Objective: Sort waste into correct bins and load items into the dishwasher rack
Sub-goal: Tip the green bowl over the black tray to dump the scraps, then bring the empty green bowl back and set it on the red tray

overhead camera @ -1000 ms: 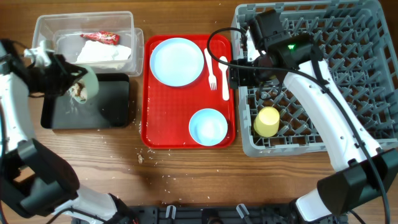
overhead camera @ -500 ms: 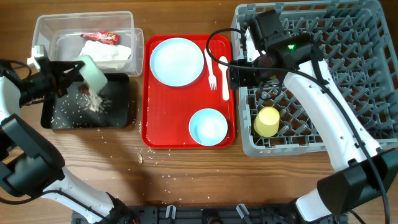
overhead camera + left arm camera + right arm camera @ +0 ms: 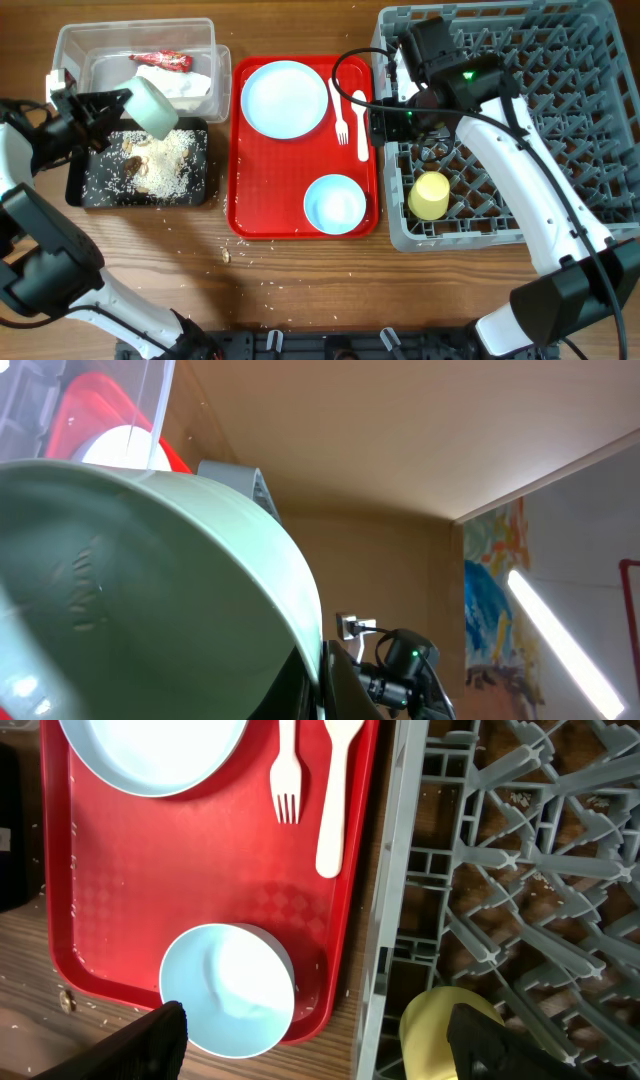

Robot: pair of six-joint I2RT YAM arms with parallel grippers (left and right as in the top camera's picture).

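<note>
Over the black tray (image 3: 76, 186), tipped bowl (image 3: 153, 106) in the left pincer (image 3: 118, 110).

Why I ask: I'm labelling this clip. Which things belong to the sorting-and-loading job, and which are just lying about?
Job: tipped bowl, second bowl, plate, fork, spoon, yellow cup, wrapper, napkin, food scraps, clear tub, black tray, rack.

Lying about: red serving tray, loose crumbs on the table.
</note>
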